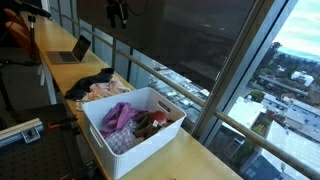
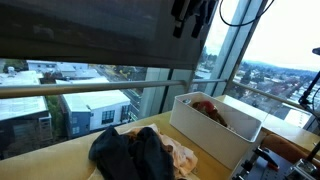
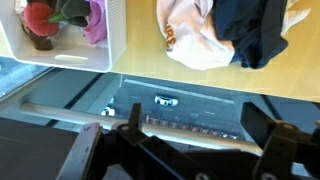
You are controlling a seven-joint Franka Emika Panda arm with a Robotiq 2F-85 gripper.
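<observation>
Overhead, claw (image 2: 193,18) gapes empty — white bin (image 1: 150,140), clothes pile (image 2: 130,155) below.

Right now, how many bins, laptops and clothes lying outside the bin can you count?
White bin: 1
Laptop: 1
Dark cloth outside the bin: 1
Pale cloth outside the bin: 1
Total: 4

Both exterior views face the bin (image 1: 150,148) closely from opposite ends; the wrist view looks down on it from high above.
</observation>
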